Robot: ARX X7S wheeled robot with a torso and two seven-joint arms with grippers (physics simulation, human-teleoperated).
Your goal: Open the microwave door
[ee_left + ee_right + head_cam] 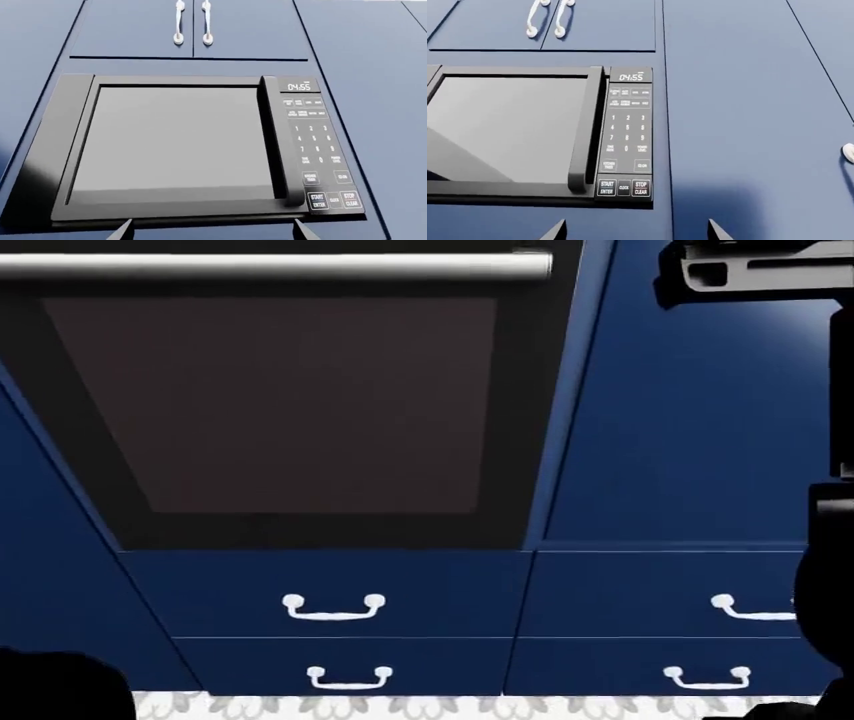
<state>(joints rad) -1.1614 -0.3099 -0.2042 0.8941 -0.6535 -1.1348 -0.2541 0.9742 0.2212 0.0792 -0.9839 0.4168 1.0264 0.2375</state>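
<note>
The black microwave [180,145] is built into navy cabinetry, its door [173,142] shut, with a grey window. A dark vertical handle [280,145] runs along the door's edge beside the keypad [313,145], whose clock reads 04:55. My left gripper [213,233] is open, facing the door's lower edge from a short distance, fingertips [124,230] apart and empty. My right gripper [636,233] is also open and empty, facing the cabinet panel just below the keypad [627,135] and the handle [584,135]. The microwave is out of the head view.
Two white-handled cabinet doors [193,25] sit above the microwave. In the head view, an oven [280,410] with a silver bar handle [267,266] sits below, with white-handled drawers [334,608] under it. Part of my right arm [741,270] shows at upper right.
</note>
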